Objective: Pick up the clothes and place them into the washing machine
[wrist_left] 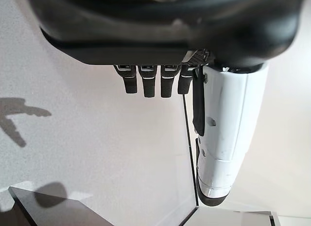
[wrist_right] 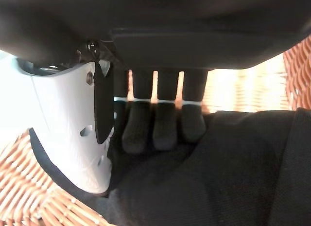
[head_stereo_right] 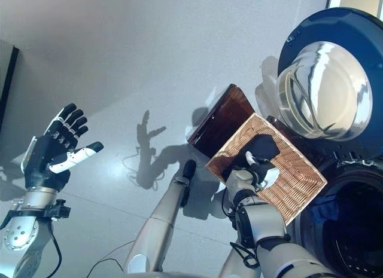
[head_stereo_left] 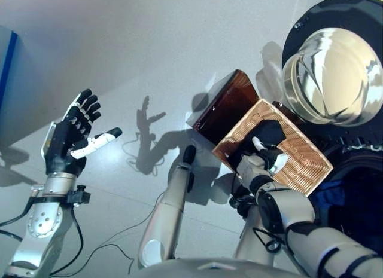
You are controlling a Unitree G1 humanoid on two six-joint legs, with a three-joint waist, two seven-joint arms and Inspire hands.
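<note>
In the basket: a dark cloth [head_stereo_right: 263, 147] lies on the woven floor of the basket [head_stereo_right: 293, 182], bunched toward the end away from the washer.
Basket: wicker with a dark brown side wall, just beside the washer [head_stereo_right: 353, 230], below its open round door [head_stereo_right: 323, 89].
Right robot hand: right robot hand [head_stereo_right: 254, 176] is down in the basket, fingers [wrist_right: 165, 129] curled into the cloth with the white-covered thumb alongside; it looks pinched on a fold.
Left robot hand: left robot hand [head_stereo_left: 75, 134] is raised well apart from the basket, on the side away from the washer, fingers spread, holding nothing.
Handling: likely light, soft and limp; it should sag and trail when lifted, and could snag on the weave.
Where to hold: a thick bunched fold near the cloth's middle, so less hangs loose on the way to the drum.
</note>
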